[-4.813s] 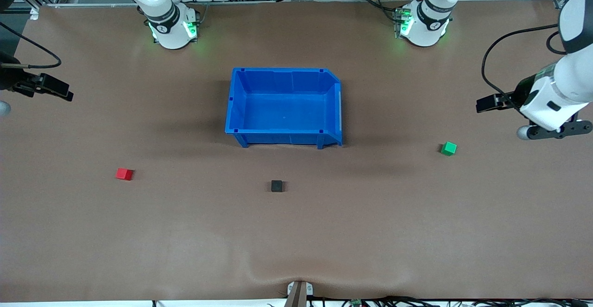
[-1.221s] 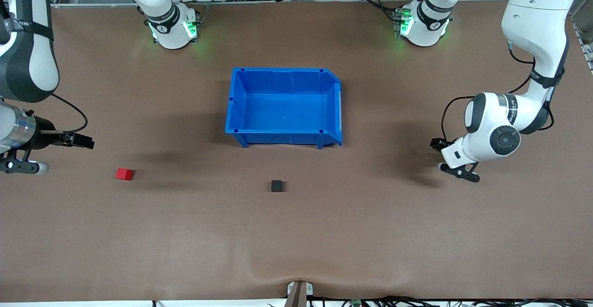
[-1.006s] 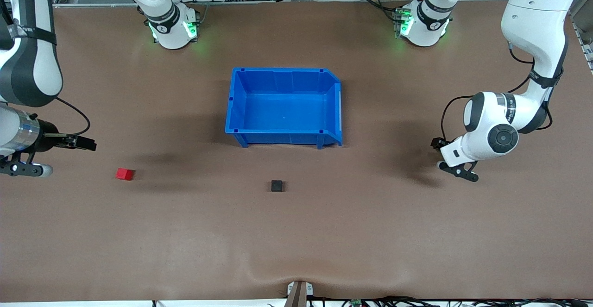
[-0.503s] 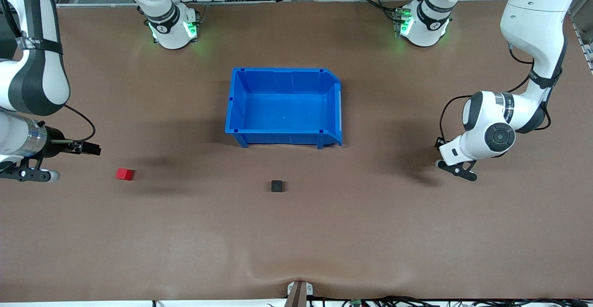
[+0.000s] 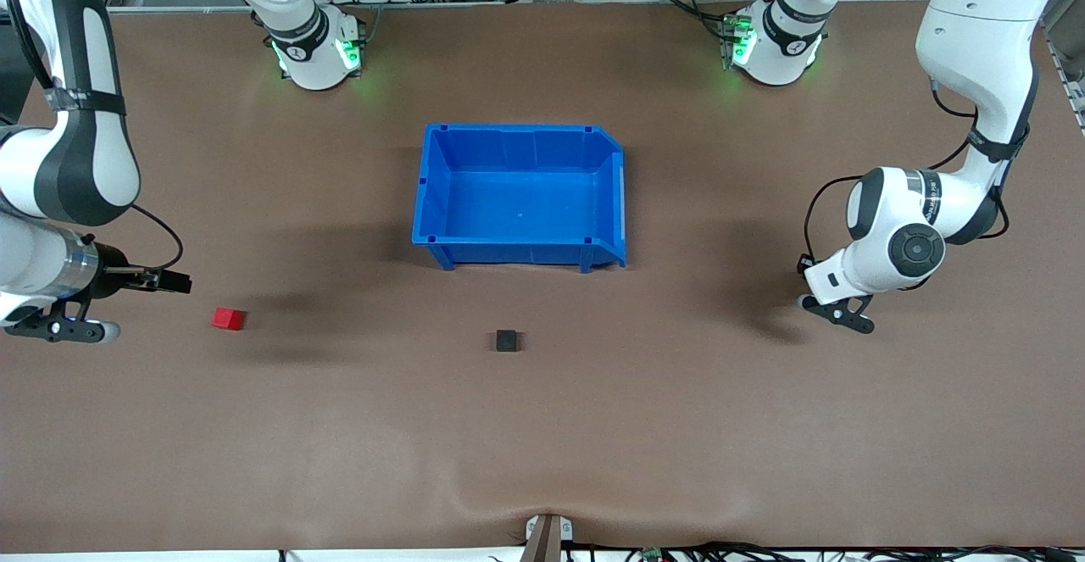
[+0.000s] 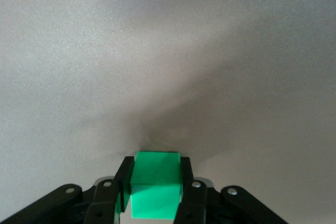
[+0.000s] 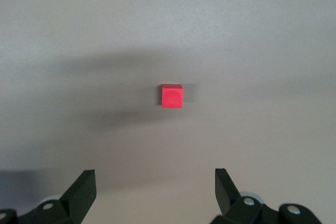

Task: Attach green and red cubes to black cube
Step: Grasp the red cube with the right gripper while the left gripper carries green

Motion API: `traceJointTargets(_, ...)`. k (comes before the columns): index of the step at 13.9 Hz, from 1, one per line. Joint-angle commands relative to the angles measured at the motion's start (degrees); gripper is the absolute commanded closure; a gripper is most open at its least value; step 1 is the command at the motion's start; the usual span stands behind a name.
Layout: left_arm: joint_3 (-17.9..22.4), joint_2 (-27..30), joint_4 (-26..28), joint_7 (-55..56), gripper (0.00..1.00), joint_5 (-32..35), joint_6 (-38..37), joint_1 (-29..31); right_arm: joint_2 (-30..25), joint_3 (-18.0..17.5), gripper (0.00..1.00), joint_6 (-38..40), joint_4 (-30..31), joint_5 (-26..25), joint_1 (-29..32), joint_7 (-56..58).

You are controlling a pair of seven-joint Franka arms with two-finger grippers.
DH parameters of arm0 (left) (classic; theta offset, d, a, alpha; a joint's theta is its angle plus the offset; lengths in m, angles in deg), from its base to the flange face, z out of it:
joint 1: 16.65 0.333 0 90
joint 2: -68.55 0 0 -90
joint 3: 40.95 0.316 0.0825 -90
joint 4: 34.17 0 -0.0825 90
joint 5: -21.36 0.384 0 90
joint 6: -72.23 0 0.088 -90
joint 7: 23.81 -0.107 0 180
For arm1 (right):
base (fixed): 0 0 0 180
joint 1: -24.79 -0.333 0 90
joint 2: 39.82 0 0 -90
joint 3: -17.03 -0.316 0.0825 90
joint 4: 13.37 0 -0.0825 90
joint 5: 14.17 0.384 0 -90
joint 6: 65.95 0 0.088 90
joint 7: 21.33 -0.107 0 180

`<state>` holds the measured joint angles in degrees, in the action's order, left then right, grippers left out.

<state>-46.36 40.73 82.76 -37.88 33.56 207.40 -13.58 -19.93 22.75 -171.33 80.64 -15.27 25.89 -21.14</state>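
Observation:
The green cube (image 6: 155,184) sits between the fingers of my left gripper (image 6: 155,164), which is shut on it, down at the table toward the left arm's end. In the front view the left arm's hand (image 5: 835,282) hides this cube. The red cube (image 5: 227,318) lies on the table toward the right arm's end; it shows as the red cube (image 7: 172,96) ahead of my right gripper (image 7: 155,187), which is open wide and empty. My right gripper (image 5: 174,281) hangs just short of the red cube. The black cube (image 5: 507,340) rests alone mid-table, nearer the front camera than the bin.
A large blue bin (image 5: 434,197), with nothing in it, stands at mid-table between the two arm bases. The brown mat has a ripple at its front edge (image 5: 542,494).
My left gripper's fingers have closed onto the green cube. The right arm has crept closer to the red cube, its gripper still open.

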Motion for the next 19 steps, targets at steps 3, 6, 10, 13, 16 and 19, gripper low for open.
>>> traceJointTargets(3,-0.3,1.1,-2.6,-0.4,1.00,0.2,0.2,0.5,1.3,-0.6,0.00,-1.8,0.0,-0.1,0.9,0.6)
traceJointTargets(6,-0.3,1.5,-4.4,-0.4,1.00,-0.1,-0.5,0.9,2.3,-0.6,0.00,-2.7,0.0,-0.1,1.0,0.6)
traceJointTargets(10,-0.3,2.7,-7.7,3.8,1.00,-4.4,-2.4,0.9,3.9,-0.6,0.00,-4.6,0.0,-0.1,1.0,0.6)
traceJointTargets(13,-0.3,2.6,-9.7,6.4,1.00,-5.9,-2.6,1.2,4.6,-0.6,0.00,-4.9,0.0,-0.1,1.1,0.6)
traceJointTargets(16,-0.3,2.3,-11.4,9.1,1.00,-11.1,-2.6,0.6,5.2,-0.6,0.00,-6.0,0.0,-0.1,1.5,0.6)
traceJointTargets(19,-0.4,2.3,-12.0,18.2,1.00,-12.4,-2.6,-0.2,6.4,-0.6,0.00,-7.7,0.0,-0.1,1.8,0.7)
